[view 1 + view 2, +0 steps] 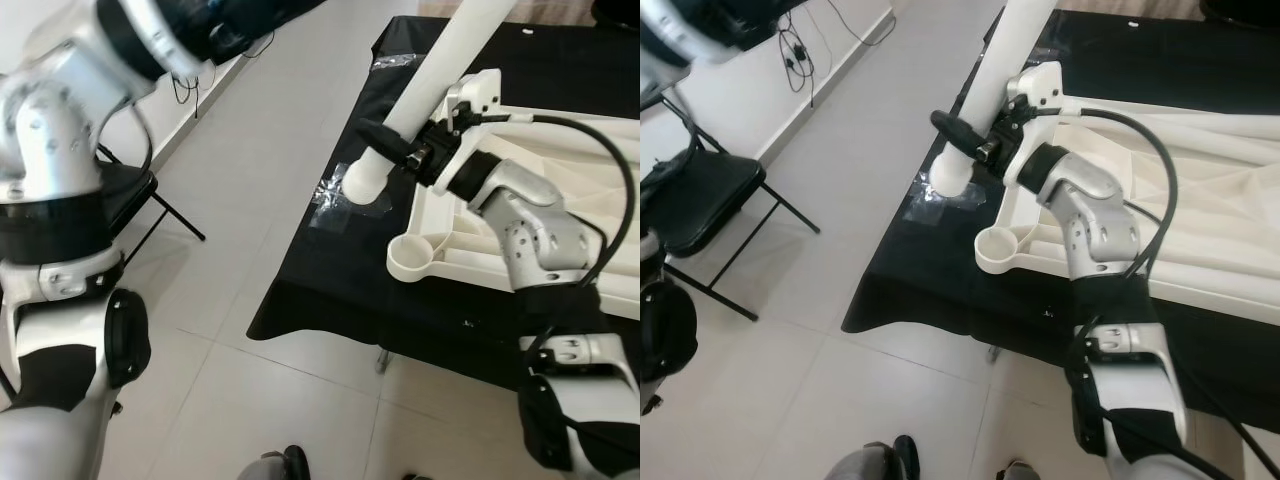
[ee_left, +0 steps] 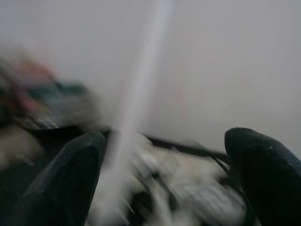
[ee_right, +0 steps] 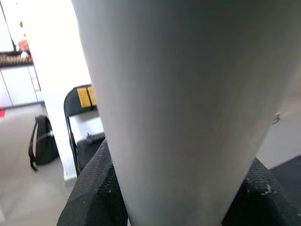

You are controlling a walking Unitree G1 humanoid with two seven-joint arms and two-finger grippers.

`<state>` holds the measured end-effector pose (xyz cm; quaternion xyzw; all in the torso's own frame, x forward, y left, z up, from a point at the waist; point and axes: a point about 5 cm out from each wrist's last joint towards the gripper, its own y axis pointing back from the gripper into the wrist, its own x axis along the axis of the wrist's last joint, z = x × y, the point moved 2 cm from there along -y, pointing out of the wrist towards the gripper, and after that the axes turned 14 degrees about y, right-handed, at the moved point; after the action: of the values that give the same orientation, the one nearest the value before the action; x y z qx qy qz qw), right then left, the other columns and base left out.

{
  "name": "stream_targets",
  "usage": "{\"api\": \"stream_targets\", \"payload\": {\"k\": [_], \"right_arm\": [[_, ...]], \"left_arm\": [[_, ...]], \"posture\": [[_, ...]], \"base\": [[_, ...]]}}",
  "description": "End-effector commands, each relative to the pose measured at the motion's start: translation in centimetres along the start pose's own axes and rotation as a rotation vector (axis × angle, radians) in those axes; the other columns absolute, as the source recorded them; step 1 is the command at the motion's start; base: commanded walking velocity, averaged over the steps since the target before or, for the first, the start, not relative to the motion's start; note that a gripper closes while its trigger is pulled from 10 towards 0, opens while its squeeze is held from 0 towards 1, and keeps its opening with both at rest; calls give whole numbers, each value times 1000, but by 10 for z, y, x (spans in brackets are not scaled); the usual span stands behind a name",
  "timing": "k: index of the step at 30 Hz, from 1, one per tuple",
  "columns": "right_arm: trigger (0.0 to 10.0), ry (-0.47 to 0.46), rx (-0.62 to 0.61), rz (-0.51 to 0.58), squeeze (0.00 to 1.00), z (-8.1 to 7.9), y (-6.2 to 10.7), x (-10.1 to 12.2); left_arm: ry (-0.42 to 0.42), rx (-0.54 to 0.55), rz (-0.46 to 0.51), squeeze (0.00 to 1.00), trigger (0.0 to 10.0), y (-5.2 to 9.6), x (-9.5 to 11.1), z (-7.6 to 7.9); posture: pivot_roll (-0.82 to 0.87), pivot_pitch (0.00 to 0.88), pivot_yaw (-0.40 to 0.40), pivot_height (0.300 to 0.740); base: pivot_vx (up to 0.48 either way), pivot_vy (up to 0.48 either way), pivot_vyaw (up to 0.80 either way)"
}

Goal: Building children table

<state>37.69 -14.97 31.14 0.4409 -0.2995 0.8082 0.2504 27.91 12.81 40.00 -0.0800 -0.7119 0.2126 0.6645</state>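
The white table leg (image 1: 430, 80) is clamped between the fingers of the right pincer (image 1: 395, 143), tilted, its lower end over the black-covered bench (image 1: 320, 270) beside the upturned white tabletop (image 1: 560, 190). The left pincer (image 2: 164, 174) is held wide open, its view blurred.

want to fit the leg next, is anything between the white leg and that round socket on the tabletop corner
Nothing visible. The right end effector holds the white leg, its lower end in the air above the black cloth beside the round socket, apart from it.
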Motion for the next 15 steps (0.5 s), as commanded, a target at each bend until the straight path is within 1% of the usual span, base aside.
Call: {"api": "stream_targets", "payload": {"k": [1, 2, 3, 4, 5, 6, 7, 8, 9, 10, 11, 12, 13, 14, 15], "right_arm": [[0, 29, 20, 14, 0, 1, -1, 4], [0, 29, 20, 14, 0, 1, -1, 4], [4510, 41, 73, 12, 0, 0, 3, 5], [10000, 55, 165, 19, 0, -4, 9, 7], [10000, 55, 165, 19, 0, -4, 9, 7], [10000, 61, 251, 20, 0, -7, 16, 10], [10000, 61, 251, 20, 0, -7, 16, 10], [10000, 66, 330, 18, 0, -8, 23, 12], [10000, 66, 330, 18, 0, -8, 23, 12], [10000, 63, 383, 17, 0, -7, 28, 14], [10000, 63, 383, 17, 0, -7, 28, 14], [10000, 63, 403, 12, 0, -5, 31, 15], [10000, 60, 423, 8, 0, -4, 34, 15], [10000, 60, 423, 8, 0, -4, 34, 15], [10000, 61, 439, -2, 0, -3, 35, 13]], "left_arm": [[35, 44, -71, 1000, 10000, 7, -20, 7], [35, 44, -71, 1000, 10000, 7, -20, 7], [78, 97, -128, 1000, 10000, 19, -46, 12], [136, 159, -172, 1000, 10000, 33, -74, 18], [136, 159, -172, 1000, 10000, 33, -74, 18], [204, 232, -193, 882, 10000, 47, -99, 25], [204, 232, -193, 882, 10000, 47, -99, 25], [264, 285, -235, 0, 10000, 61, -123, 39], [264, 285, -235, 0, 10000, 61, -123, 39], [322, 329, -268, 0, 10000, 71, -143, 54], [322, 329, -268, 0, 10000, 71, -143, 54], [354, 362, -305, 0, 10000, 80, -157, 66], [364, 392, -332, 0, 10000, 85, -167, 73], [364, 392, -332, 0, 10000, 85, -167, 73], [357, 427, -354, 0, 10000, 89, -174, 77]], "posture": [[10, 219, 15, 740], [10, 219, 15, 740], [14, 241, 11, 740], [16, 249, 9, 740], [16, 249, 9, 740], [16, 257, 8, 740], [16, 257, 8, 740], [17, 267, 7, 740], [17, 267, 7, 740], [19, 273, 9, 740], [19, 273, 9, 740], [21, 276, 7, 740], [24, 279, 6, 740], [24, 279, 6, 740], [25, 280, 6, 740]], "base": [[0, 0, 0], [0, 0, 0], [0, 0, 0], [0, 0, 0], [0, 0, 0], [0, 0, 0], [0, 0, 0], [0, 0, 0], [0, 0, 0], [0, 0, 0], [0, 0, 0], [0, 0, 0], [0, 0, 0], [0, 0, 0], [0, 0, 0]]}}
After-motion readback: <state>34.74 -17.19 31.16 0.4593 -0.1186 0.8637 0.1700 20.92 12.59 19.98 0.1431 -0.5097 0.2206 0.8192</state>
